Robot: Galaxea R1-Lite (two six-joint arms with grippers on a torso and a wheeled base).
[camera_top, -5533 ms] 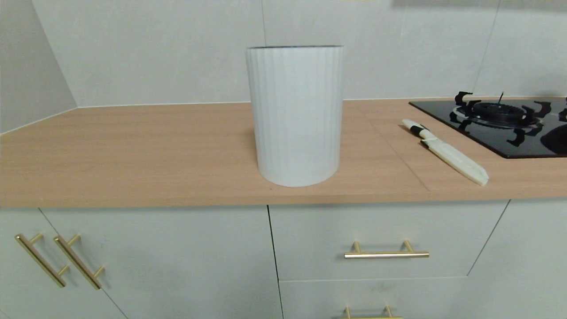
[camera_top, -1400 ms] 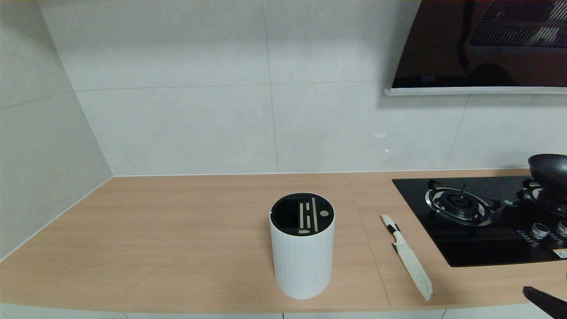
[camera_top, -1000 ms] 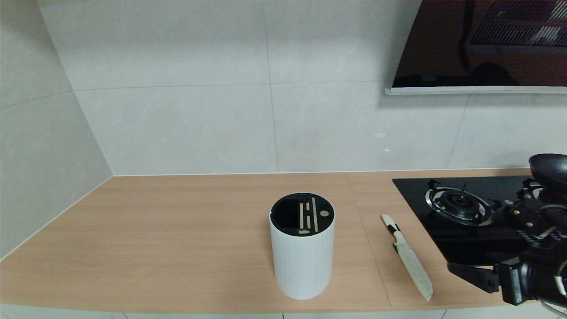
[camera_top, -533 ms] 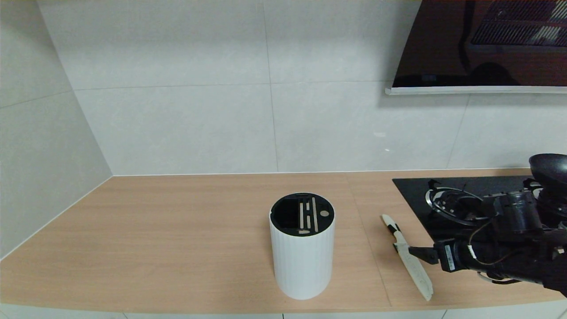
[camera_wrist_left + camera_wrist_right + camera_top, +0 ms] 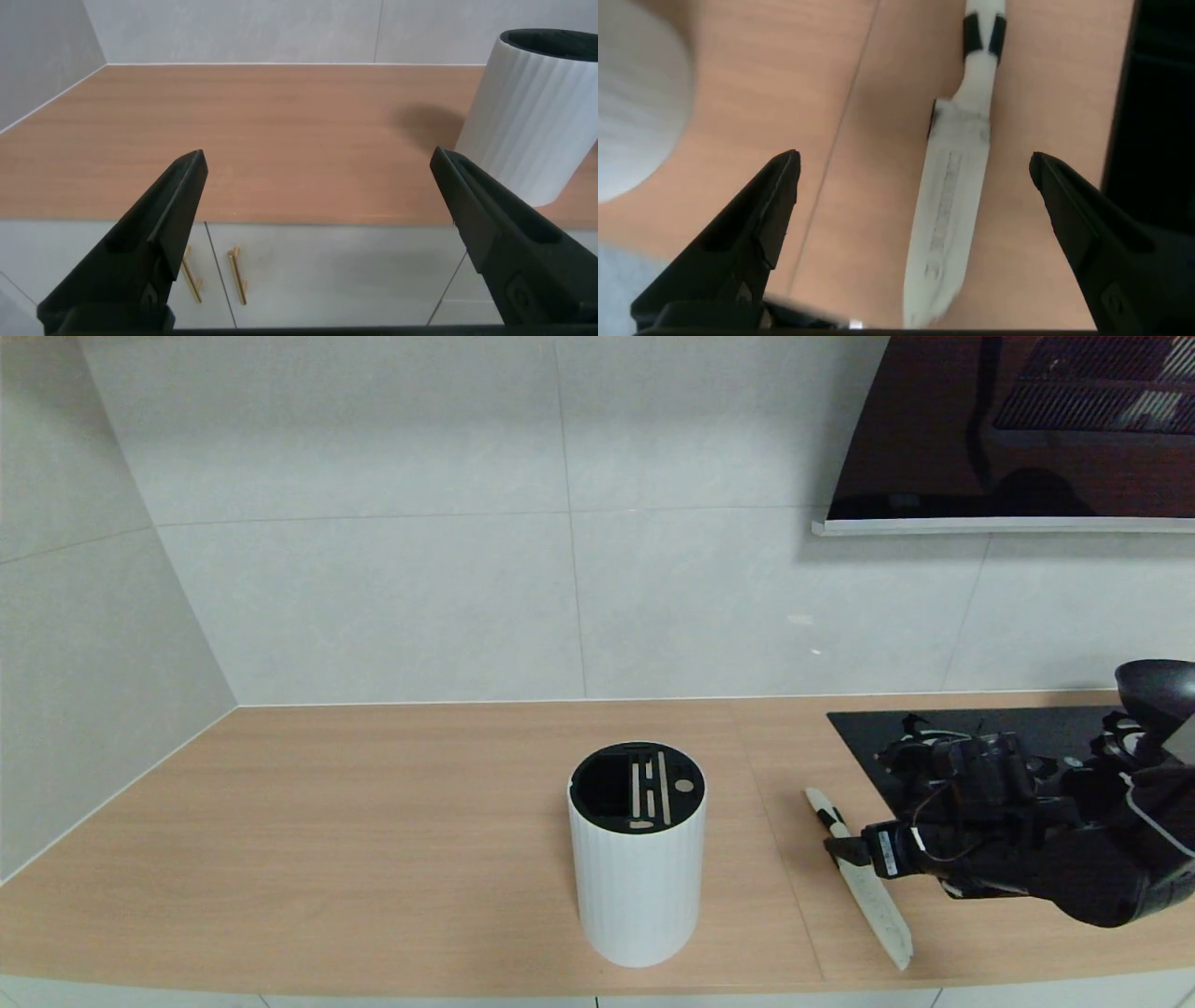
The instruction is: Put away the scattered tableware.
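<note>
The knife (image 5: 882, 915) is laid flat on the desk (image 5: 373, 821), to the right of the white holder (image 5: 637, 859) and just beside the black stove (image 5: 859, 737). Its long side is pointed from back to front: the handle is at the far end, and the blade tip is near the desk's front edge.

The right gripper (image 5: 840, 849) is placed over the spot where handle and blade meet. Its fingers are spread wide, with 1 on each side of the knife, and nothing is gripped. Whether the knife is touched cannot be told.

The left gripper (image 5: 318, 159) is held back in front of the desk, out of the head view, with its fingers spread and nothing in them. The right arm is much nearer, so the grab is best made by it, across the knife.
</note>
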